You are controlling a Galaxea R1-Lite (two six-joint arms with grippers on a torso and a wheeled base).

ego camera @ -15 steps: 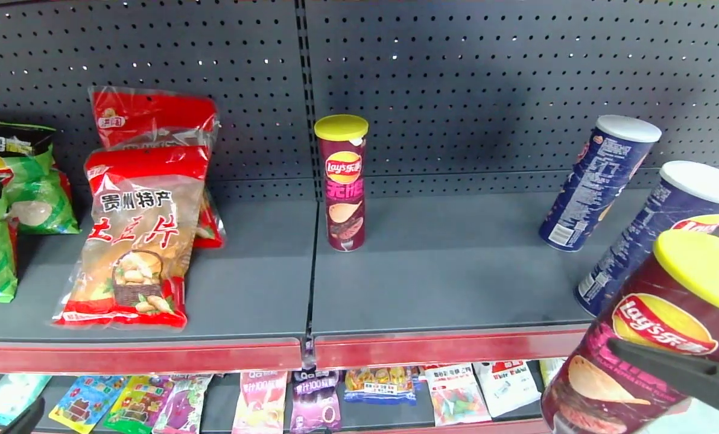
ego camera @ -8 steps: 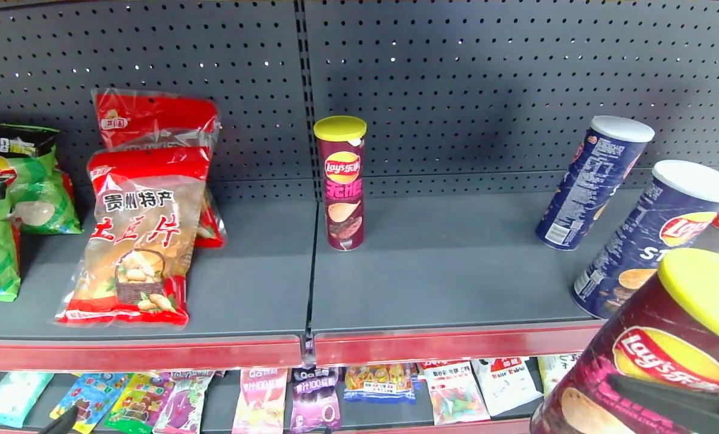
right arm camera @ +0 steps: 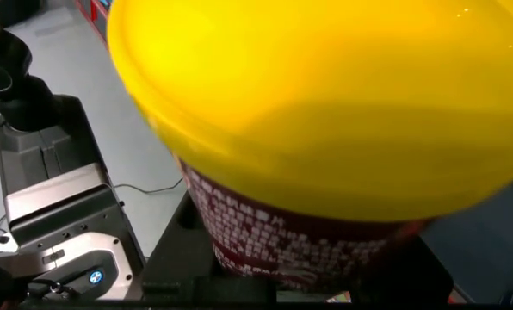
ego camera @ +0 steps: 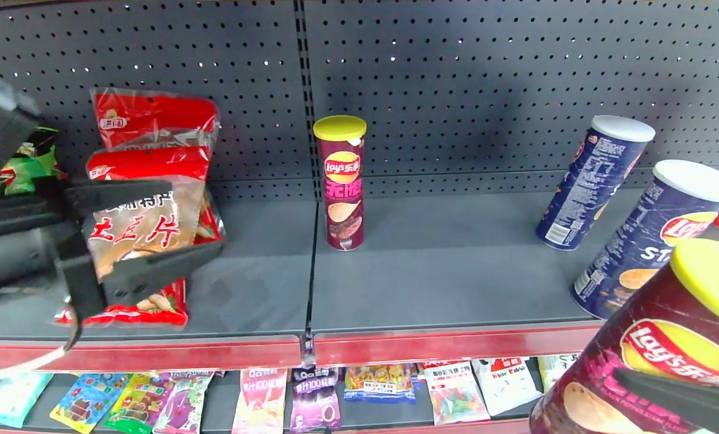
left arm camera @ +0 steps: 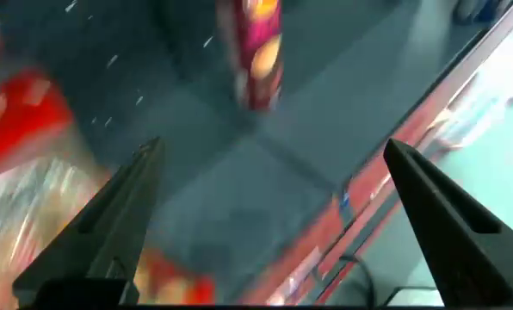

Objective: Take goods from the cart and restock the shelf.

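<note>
My right gripper (ego camera: 667, 386) is shut on a maroon chip can (ego camera: 655, 337) with a yellow lid (right arm camera: 325, 86), held at the lower right, in front of and below the shelf's red front edge (ego camera: 444, 346). One dark finger (ego camera: 679, 392) crosses the can's body. My left gripper (ego camera: 195, 218) stands open and holds nothing, at the left in front of the red snack bags (ego camera: 148, 120). Its two fingers (left arm camera: 110, 232) spread wide over the grey shelf board. A matching maroon can (ego camera: 341, 181) stands upright at mid-shelf and also shows as that can (left arm camera: 256, 52).
Two blue chip cans (ego camera: 595, 181) (ego camera: 655, 235) stand at the right of the shelf. Green bags (ego camera: 28, 166) sit at the far left. The shelf board is bare between the maroon can and the blue cans. Several small snack packets (ego camera: 317, 398) lie on the level below.
My left gripper has risen from the lower left corner to shelf height, in front of the red bags. The held can has hardly moved.
</note>
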